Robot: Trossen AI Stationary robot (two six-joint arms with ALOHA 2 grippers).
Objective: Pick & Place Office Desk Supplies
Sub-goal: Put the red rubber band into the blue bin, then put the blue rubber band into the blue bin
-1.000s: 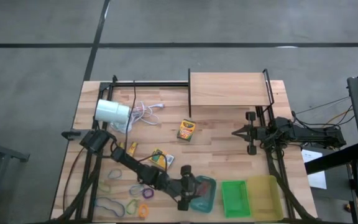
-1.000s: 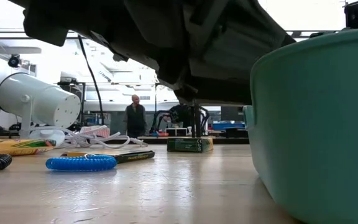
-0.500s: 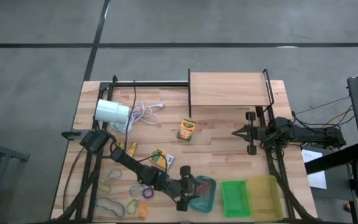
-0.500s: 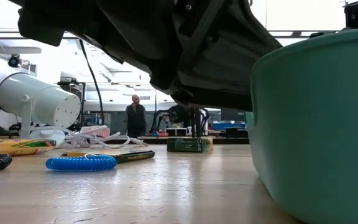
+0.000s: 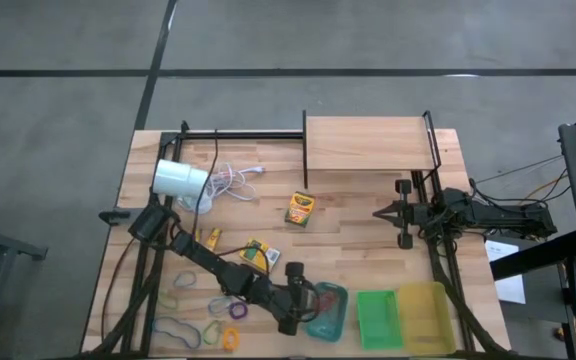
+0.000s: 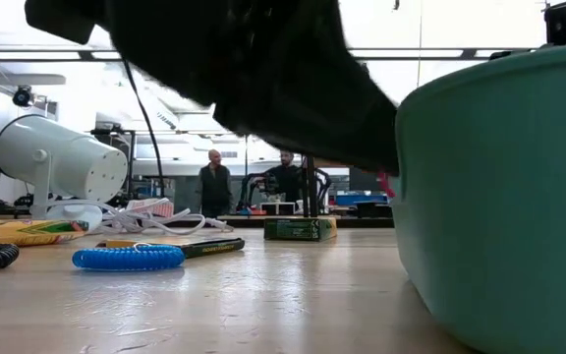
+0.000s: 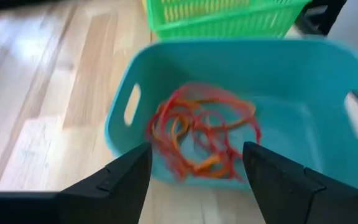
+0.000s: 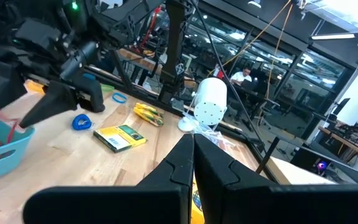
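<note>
My left gripper (image 5: pixel 297 298) (image 7: pixel 196 150) is open beside the left end of the teal tray (image 5: pixel 332 322) (image 7: pixel 124 140), close above the table, and holds nothing. A tangle of red and orange loops (image 7: pixel 197 134) lies on the tray's floor. More loops (image 5: pixel 206 320) lie flat on the table near its near-left corner, and a blue one (image 6: pixel 128 258) shows in the low view. Two crayon boxes (image 5: pixel 300 208) (image 5: pixel 256 255) lie flat mid-table. A small yellow piece (image 5: pixel 209 238) sits left of them. My right gripper (image 5: pixel 377 213) (image 8: pixel 192 149) waits shut at the table's right side.
A white lamp (image 5: pixel 180 180) with its cord lies at the far left. A wooden shelf (image 5: pixel 368 145) stands at the far edge. A green tray (image 5: pixel 378 318) and a yellow tray (image 5: pixel 426 318) sit right of the teal one. People stand in the room beyond (image 6: pixel 214 187).
My left gripper has drawn back a little from the teal tray toward the table's left, staying open. In the low view the arm has shifted only slightly beside the tray.
</note>
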